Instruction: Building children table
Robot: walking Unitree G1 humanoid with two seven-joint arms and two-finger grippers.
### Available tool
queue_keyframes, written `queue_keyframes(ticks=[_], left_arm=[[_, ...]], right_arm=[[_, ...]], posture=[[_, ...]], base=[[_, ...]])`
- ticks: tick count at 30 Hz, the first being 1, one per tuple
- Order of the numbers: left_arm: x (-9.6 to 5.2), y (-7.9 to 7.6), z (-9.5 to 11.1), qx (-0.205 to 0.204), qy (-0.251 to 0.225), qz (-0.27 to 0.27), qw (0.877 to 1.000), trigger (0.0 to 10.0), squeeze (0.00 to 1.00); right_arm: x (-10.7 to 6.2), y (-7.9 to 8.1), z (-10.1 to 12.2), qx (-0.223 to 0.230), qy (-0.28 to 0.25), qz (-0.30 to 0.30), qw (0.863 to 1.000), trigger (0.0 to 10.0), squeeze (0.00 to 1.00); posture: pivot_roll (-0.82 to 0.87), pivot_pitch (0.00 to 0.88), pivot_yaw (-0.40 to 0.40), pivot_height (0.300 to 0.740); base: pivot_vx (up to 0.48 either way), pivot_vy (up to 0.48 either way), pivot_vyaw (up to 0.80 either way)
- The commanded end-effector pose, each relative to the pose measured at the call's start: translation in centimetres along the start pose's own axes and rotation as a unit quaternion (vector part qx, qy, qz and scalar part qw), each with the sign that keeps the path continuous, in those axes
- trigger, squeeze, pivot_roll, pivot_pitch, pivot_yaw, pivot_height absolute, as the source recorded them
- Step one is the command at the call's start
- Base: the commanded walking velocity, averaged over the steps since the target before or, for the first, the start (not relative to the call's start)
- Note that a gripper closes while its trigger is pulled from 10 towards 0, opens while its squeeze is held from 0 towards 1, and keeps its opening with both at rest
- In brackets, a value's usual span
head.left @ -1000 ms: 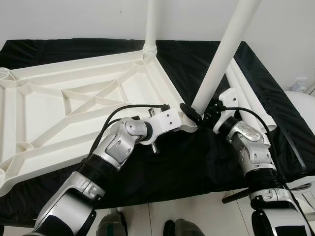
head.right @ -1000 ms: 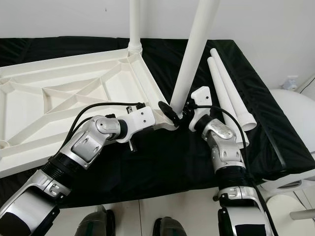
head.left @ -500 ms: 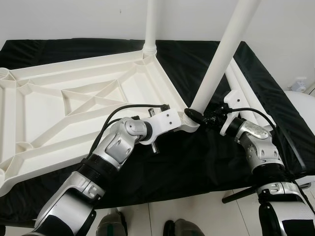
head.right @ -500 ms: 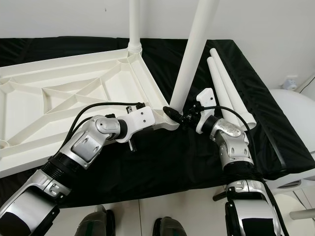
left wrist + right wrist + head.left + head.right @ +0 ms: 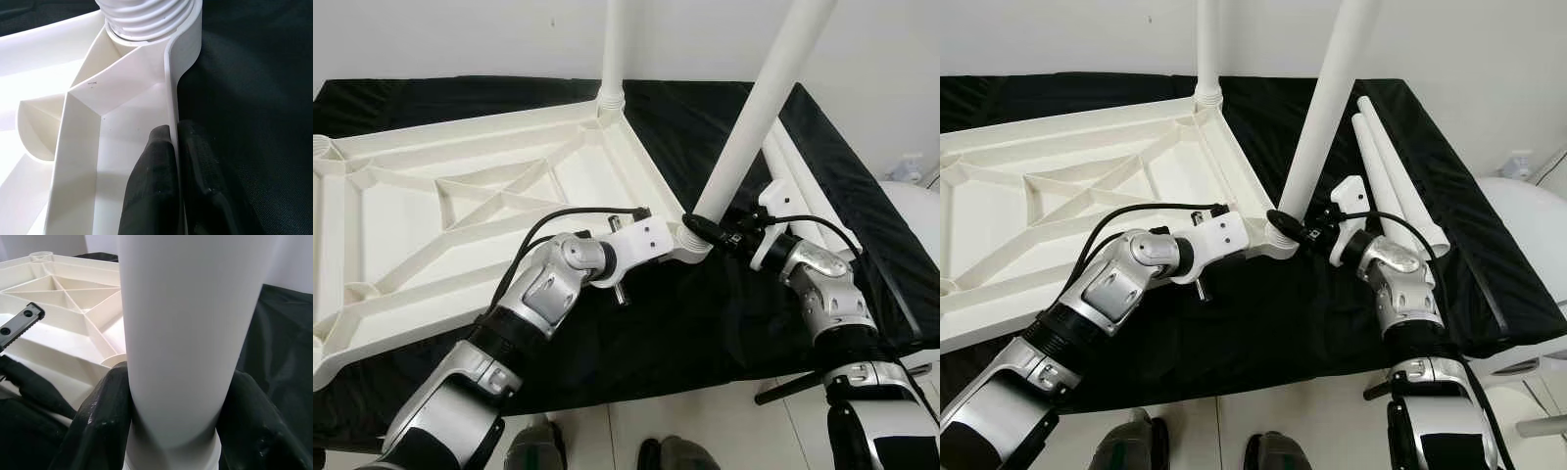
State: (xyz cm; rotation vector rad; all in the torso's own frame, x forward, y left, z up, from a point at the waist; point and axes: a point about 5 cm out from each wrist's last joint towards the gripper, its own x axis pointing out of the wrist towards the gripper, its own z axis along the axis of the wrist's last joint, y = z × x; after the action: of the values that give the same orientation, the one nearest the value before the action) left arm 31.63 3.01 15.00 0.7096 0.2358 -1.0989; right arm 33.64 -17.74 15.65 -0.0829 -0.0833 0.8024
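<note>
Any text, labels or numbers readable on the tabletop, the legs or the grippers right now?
None that can be read.
tabletop: plain white ribs; one tiny dark mark in the left wrist view, too small to read.
leg held by the right gripper: blank.
left gripper: clamped on the tabletop's rim, no lettering.

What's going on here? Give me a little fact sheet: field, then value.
Surface: black cloth
Tabletop: white, upside down, ribs showing
Fitted leg: upright at far corner
Leg in work: white, tilted, base at near corner socket
Right gripper: shut around that leg's base
Left gripper: pinching tabletop's rim
Spare legs: two, lying on the cloth to the right
</note>
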Motion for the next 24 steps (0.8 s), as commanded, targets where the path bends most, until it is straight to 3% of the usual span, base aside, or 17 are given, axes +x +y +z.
queue_keyframes(ticks=[1, 9, 18, 24], left_arm=[[0.1, 0.1, 0.7, 0.012, -0.012, 0.005, 1.0, 10.0, 0.0], [0.1, 0.0, 0.6, 0.011, -0.011, 0.004, 1.0, 10.0, 0.0], [0.1, -0.1, 0.6, 0.011, -0.01, 0.003, 1.0, 10.0, 0.0], [0.2, -0.4, 0.5, 0.011, -0.011, -0.002, 1.0, 10.0, 0.0]], right_arm=[[0.3, 0.3, 0.1, 0.011, -0.013, -0.006, 1.0, 10.0, 0.0], [1.7, 2.9, 0.7, 0.016, -0.055, -0.045, 0.997, 10.0, 0.0], [2.0, 3.7, 0.8, 0.013, -0.06, -0.081, 0.995, 10.0, 0.0], [2.9, 5.4, 1.3, 0.006, -0.067, -0.152, 0.986, 10.0, 0.0]], posture=[[-0.01, 0.063, -0.034, 0.74], [-0.01, 0.064, -0.035, 0.74], [0.0, 0.065, -0.036, 0.74], [0.0, 0.061, -0.043, 0.74]], base=[[0.0, 0.0, 0.0], [0.0, 0.0, 0.0], [0.0, 0.0, 0.0], [0.0, 0.0, 0.0]])
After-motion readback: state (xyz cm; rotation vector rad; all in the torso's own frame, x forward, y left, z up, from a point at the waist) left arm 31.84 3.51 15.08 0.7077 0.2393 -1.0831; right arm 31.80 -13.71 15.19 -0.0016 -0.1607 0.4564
